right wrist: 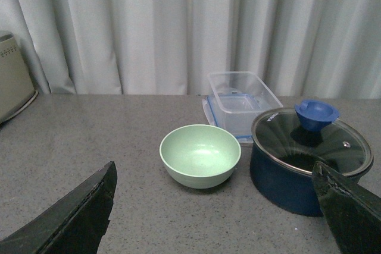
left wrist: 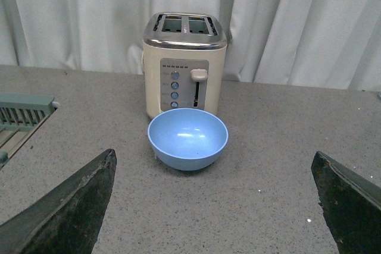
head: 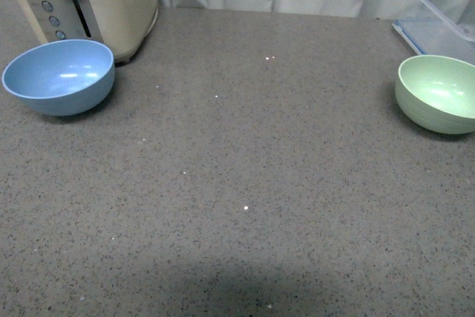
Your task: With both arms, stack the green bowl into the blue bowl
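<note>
The blue bowl (head: 59, 76) sits upright on the counter at the far left, just in front of a toaster. At the far right edge stands the green bowl (head: 439, 93), also upright and empty. Neither arm shows in the front view. In the left wrist view the blue bowl (left wrist: 187, 138) lies ahead of my open left gripper (left wrist: 217, 203), whose dark fingers (left wrist: 71, 209) are spread wide with nothing between them. The right wrist view has the green bowl (right wrist: 200, 155) ahead of my open right gripper (right wrist: 217, 206), well apart from it.
A cream toaster (head: 89, 1) stands behind the blue bowl. A clear plastic box (right wrist: 241, 100) and a dark blue pot with a glass lid (right wrist: 308, 157) crowd the green bowl's right side. A grey-green rack (left wrist: 21, 117) lies left of the toaster. Curtains close the back.
</note>
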Motion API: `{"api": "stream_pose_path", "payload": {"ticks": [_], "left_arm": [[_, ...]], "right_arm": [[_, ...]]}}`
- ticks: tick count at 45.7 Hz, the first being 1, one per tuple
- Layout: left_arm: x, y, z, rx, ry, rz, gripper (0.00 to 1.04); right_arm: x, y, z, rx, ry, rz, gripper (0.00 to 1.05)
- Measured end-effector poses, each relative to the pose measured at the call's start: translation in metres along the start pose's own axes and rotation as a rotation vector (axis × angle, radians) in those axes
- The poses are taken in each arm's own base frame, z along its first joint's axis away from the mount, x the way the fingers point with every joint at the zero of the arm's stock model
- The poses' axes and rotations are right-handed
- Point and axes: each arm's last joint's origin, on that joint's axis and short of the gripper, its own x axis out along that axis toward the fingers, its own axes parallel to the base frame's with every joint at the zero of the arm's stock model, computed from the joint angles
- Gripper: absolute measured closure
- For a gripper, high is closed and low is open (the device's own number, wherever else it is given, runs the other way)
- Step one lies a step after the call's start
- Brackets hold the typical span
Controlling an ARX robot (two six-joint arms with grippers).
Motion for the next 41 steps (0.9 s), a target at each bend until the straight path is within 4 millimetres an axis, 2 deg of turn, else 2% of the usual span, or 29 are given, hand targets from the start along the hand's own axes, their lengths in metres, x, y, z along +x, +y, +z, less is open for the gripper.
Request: {"api": "stream_pose_path", "payload": {"ticks": [41], "left_arm": [[0.0000,0.0000,0.0000,0.000,0.000,0.000,0.06]], "right_arm": [[0.0000,0.0000,0.0000,0.000,0.000,0.000,0.09]]}}
